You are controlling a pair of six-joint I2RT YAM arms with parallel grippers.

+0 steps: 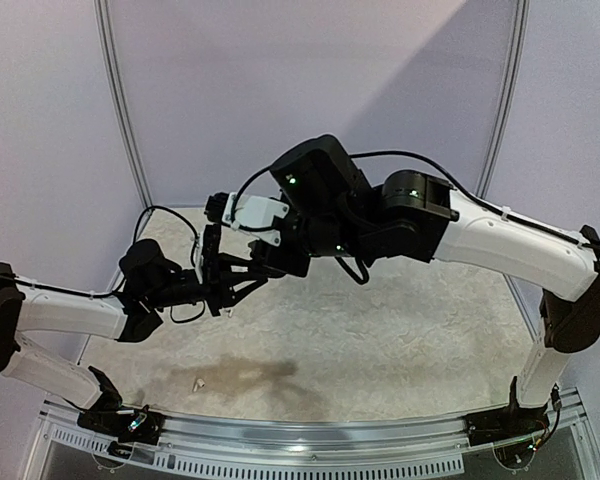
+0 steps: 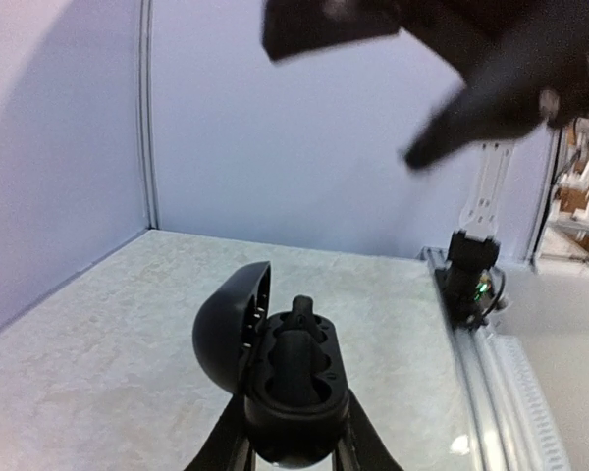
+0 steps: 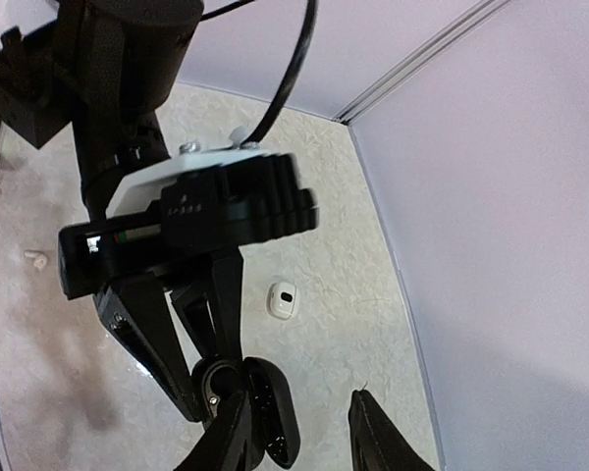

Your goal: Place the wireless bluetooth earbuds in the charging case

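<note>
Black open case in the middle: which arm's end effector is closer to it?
Left. The left end effector grips the black case by its sides. The right end effector hangs open just above the case, not touching it.

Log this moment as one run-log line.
left fingers: shut on black oval plastic charging case, lid open | right fingers: open, near case | small white earbud: loose on pale speckled table

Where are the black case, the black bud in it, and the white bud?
black case [image 2: 294, 432], left wrist view, near wall of its body.
black bud [image 2: 300, 312], left wrist view, its top.
white bud [image 3: 34, 260], right wrist view, its middle.
</note>
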